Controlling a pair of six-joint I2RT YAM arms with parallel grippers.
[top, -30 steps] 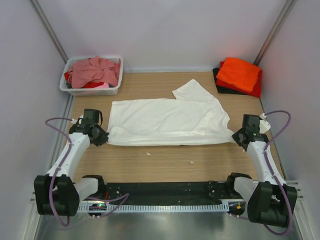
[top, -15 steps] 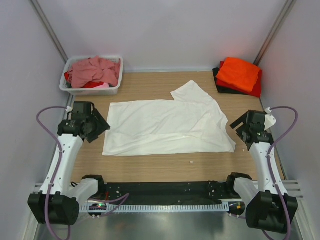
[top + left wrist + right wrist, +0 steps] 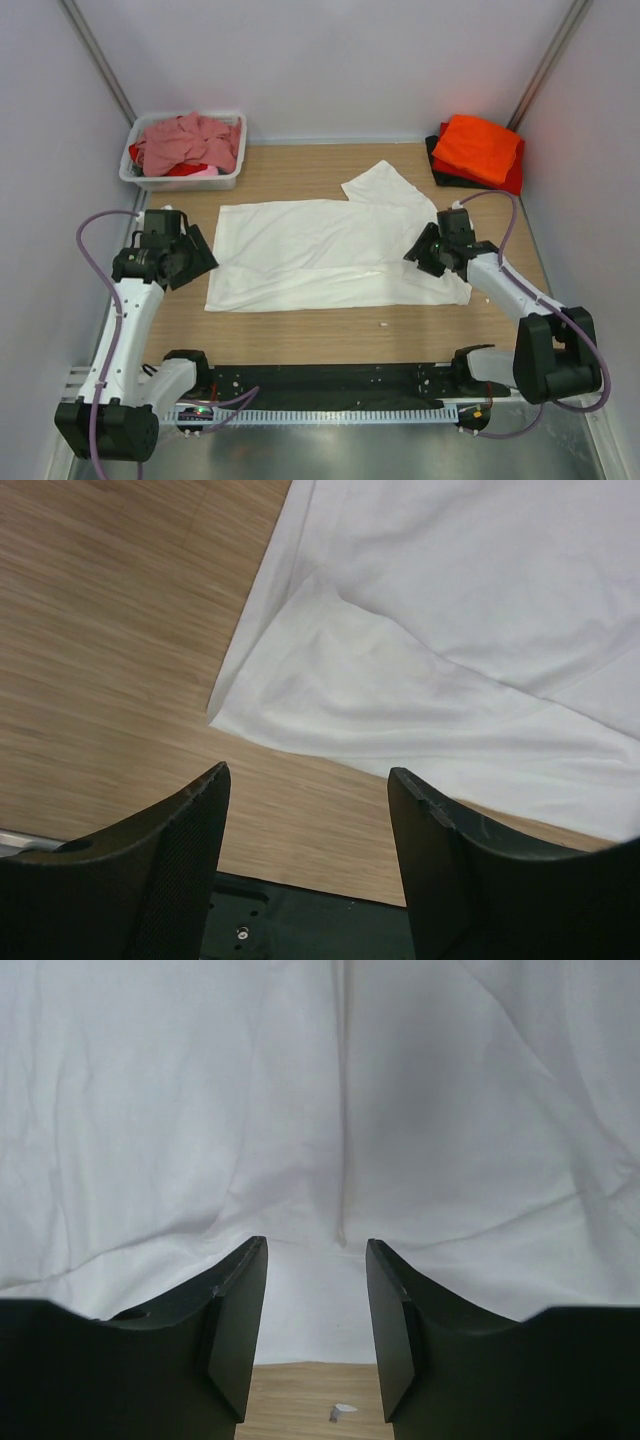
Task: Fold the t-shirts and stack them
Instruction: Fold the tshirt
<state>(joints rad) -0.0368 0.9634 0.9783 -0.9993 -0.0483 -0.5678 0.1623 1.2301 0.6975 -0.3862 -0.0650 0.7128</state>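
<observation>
Lying flat — white t-shirt (image 3: pixel 320 255), one sleeve out, faintly creased

Twin manipulators: the left arm (image 3: pixel 125 320) and the right arm (image 3: pixel 510 285) have white link shells joined by black rounded joint housings. A purple cable (image 3: pixel 82 238) loops beside each arm. The left gripper (image 3: pixel 307 775) and the right gripper (image 3: pixel 316 1245) each carry two broad matte-black fingers (image 3: pixel 180 850), finely textured. Both bases share a black mounting plate (image 3: pixel 330 380) dotted with small screws and edged by a white toothed strip (image 3: pixel 330 413).
</observation>
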